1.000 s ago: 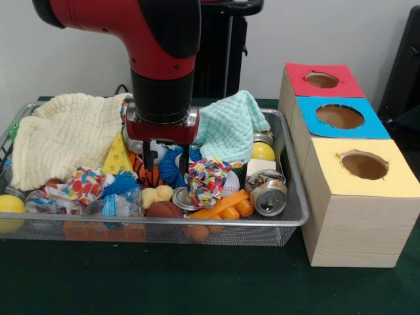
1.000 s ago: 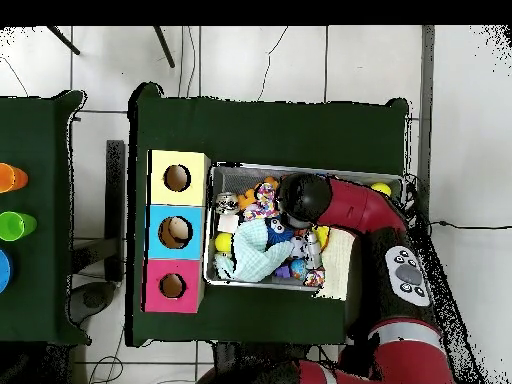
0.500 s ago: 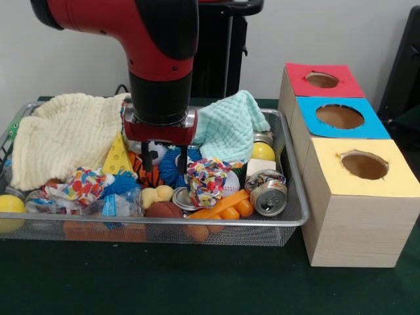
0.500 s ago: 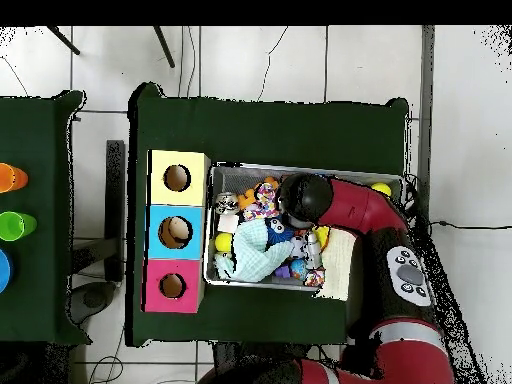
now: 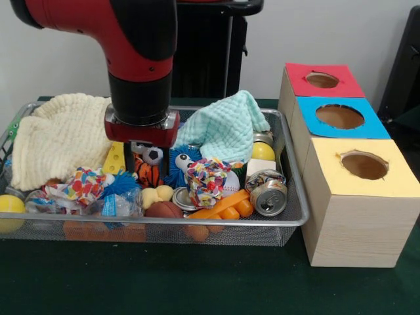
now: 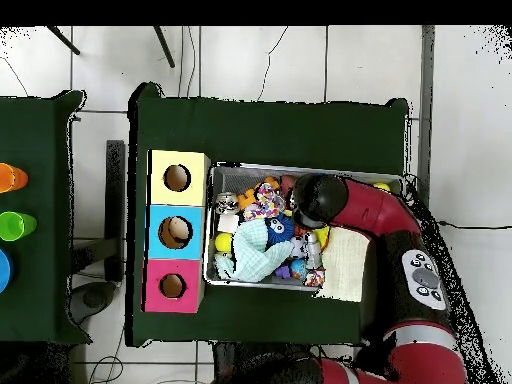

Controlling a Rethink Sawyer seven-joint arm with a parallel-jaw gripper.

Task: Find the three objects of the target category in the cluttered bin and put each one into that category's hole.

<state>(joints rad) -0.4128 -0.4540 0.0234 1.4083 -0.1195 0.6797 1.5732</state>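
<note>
Lying on its side: bottle (image 5: 117, 205), blue label forward, long axis along the bin (image 5: 296, 216) front rim, left part.
Gripper (image 5: 140, 154): over middle toys; jaws wide open.
Hole (image 5: 340, 116): right, well apart.

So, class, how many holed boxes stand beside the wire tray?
3, in a row at the bin's side: red-topped box farthest from the camera, blue-topped box in the middle, yellow-topped box nearest. None appear hidden.

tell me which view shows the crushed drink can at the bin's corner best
The front view: the can lies on its side against the bin's near rim, its round top with pull tab facing the camera. In the overhead view it is only a small silvery speck near the yellow-surround hole.
</note>
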